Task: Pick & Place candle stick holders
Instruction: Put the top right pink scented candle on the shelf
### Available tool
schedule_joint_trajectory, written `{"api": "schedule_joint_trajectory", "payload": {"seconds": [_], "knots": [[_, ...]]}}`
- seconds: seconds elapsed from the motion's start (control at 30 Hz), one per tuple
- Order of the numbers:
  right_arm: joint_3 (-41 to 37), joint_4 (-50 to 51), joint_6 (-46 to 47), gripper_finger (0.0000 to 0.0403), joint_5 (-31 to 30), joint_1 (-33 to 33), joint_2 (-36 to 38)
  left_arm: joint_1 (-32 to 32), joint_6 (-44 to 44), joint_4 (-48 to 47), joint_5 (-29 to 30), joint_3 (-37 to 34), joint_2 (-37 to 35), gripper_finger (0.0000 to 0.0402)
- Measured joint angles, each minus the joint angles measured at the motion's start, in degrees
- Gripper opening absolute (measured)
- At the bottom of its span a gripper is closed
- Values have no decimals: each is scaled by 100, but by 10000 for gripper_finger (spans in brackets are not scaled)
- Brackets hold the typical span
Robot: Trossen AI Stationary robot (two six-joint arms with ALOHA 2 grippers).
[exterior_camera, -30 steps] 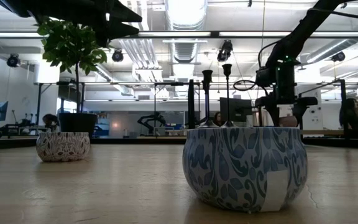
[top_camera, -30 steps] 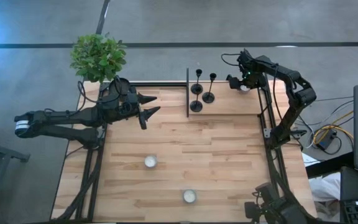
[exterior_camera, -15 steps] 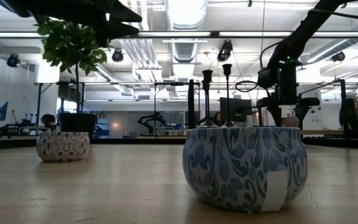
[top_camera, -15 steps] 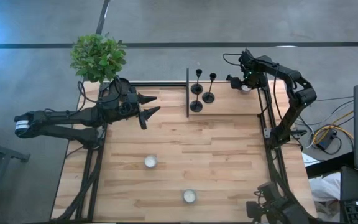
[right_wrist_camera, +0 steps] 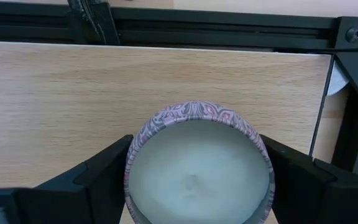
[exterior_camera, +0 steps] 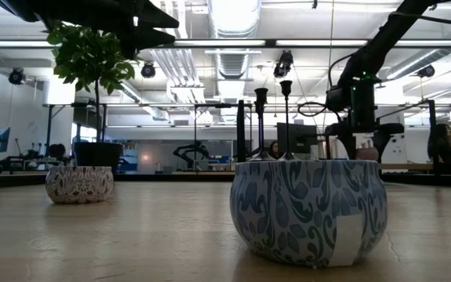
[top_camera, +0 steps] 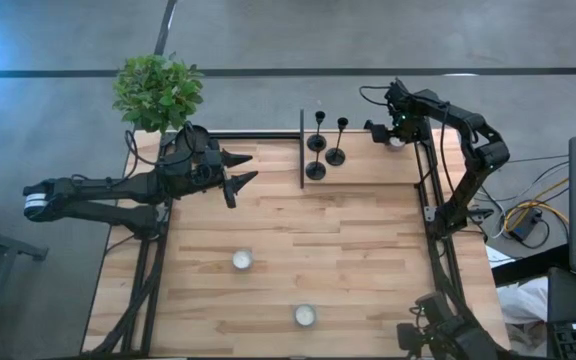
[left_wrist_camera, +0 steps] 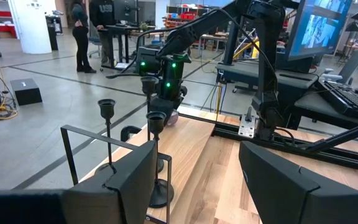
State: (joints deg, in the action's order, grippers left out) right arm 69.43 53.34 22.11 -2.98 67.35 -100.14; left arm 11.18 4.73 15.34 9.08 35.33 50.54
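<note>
The three candle stick holders (top_camera: 322,146) stand upright in a tight cluster at the far edge of the worktop (top_camera: 368,240), just right of a thin black upright panel (top_camera: 301,149); two stand side by side at the back and one sits in front, just beside the panel. To the right of that cluster, near the worktop's far right corner, the right gripper (top_camera: 392,138) is lowered over a pink-patterned candle tin (right_wrist_camera: 199,163), its jaws standing on either side of the tin and touching its rim. To the left of the panel the left gripper (top_camera: 241,170) hangs above the worktop with its jaws spread apart and holding nothing. Two patterned candle tins (top_camera: 241,260) sit well nearer the front edge, far from the holders, and a potted plant (top_camera: 157,92) stands at the far left corner.
</note>
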Motion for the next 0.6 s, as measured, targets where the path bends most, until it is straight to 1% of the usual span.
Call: {"api": "schedule_joint_trajectory", "payload": {"seconds": [0.2, 0.47, 0.6], "knots": [[0, 5, -2, 295, 2, 0, 0, -2, 0, 1, -2, 0, 0, 236], [11, 5, -4, 320, 136, -2, 0, -2, 0, 1, 0, 0, 1, 236], [15, 5, -4, 324, 136, -2, 0, 0, 0, 0, -1, 0, 0, 236]]}}
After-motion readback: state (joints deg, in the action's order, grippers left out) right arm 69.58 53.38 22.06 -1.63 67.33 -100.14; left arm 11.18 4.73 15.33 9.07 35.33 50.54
